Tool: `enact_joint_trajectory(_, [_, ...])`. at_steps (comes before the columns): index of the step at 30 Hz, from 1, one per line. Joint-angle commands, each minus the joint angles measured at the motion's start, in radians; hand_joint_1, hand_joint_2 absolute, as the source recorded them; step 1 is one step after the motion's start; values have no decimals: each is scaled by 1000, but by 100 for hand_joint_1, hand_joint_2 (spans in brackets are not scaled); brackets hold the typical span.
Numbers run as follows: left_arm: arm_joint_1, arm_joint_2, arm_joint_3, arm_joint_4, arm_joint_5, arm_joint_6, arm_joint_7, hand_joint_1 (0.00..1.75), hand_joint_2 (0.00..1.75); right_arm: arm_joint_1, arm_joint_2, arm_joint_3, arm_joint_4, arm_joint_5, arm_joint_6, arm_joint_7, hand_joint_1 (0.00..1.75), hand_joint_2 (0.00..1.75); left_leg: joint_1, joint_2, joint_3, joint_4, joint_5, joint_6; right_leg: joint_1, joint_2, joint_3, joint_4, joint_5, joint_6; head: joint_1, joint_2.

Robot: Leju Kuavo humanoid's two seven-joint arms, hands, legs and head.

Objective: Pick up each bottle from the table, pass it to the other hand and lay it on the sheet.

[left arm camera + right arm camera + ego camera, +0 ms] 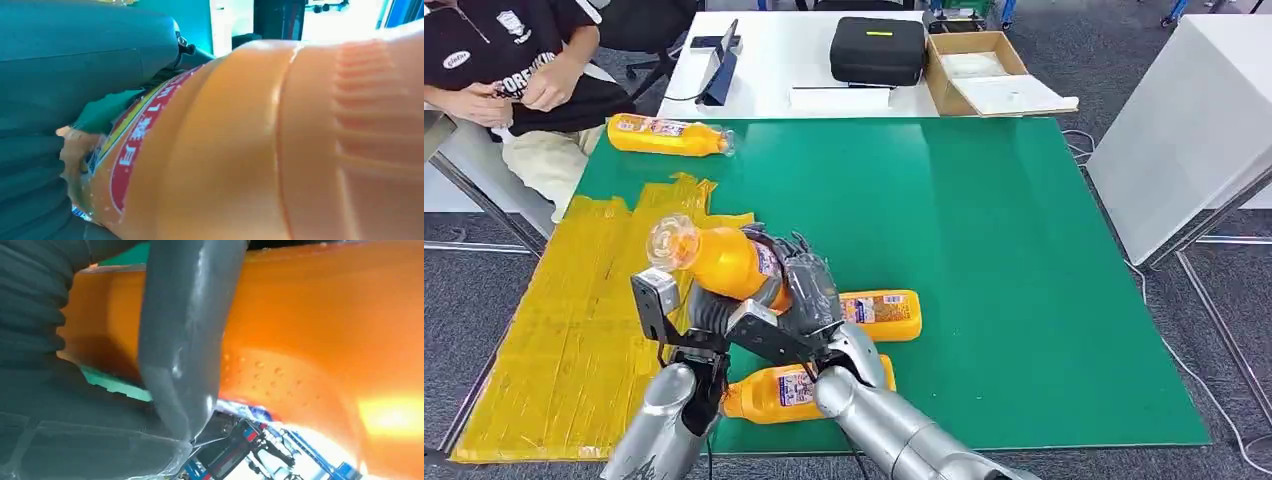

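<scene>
The left hand (709, 318) alone is clamping one orange bottle (724, 262) lifted at lower left of centre, and we are judging it full, heavy and slick, best gripped round its labelled middle.

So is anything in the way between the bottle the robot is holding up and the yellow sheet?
Nothing visible blocks it. The lifted bottle is held over the edge where the green mat meets the yellow sheet, and the part of the sheet beside it looks bare. The other bottles lie on the mat.
</scene>
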Motion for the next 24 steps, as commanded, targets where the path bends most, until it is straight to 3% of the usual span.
enact_joint_trajectory(1, [-40, 3, 43, 39, 4, 8, 0, 175, 175, 0, -14, -17, 22, -15, 4, -22, 0, 175, 2, -1, 4, 0, -1, -5, 2, -3, 5, -1, -1, -3, 0, 0])
enact_joint_trajectory(9, [-25, 0, 58, 25, 11, 10, 5, 175, 175, 63, -61, -67, -136, 44, 29, 4, 0, 175, 2, -1, 4, 0, -1, -5, 2, -2, 5, -2, -1, -3, 0, 0])
enact_joint_trajectory(13, [-11, 3, 72, 19, 11, 14, 6, 175, 175, 175, -107, -157, -335, 174, 57, 38, 0, 175, 2, -2, 3, 0, -1, -4, 2, -3, 5, -2, -1, -2, 0, 0])
enact_joint_trajectory(16, [7, 5, 78, 6, 8, 15, 3, 175, 175, 241, -140, -189, -460, 199, 77, 38, 0, 175, 2, -3, 4, -1, -1, -5, 2, -4, 6, -2, -2, -3, 0, 0])
enact_joint_trajectory(21, [14, 4, 78, 0, 4, 16, 0, 175, 175, 262, -149, -199, -493, 208, 74, 38, 0, 175, 2, -2, 3, 0, -1, -4, 2, -3, 5, -1, -1, -2, 0, 0])
enact_joint_trajectory(24, [50, 5, 82, -29, -4, 30, -4, 175, 175, 372, -201, -239, -678, 217, 61, 23, 0, 175, 1, -2, 2, -1, 0, -3, 1, -3, 3, -2, -1, -2, 0, 0])
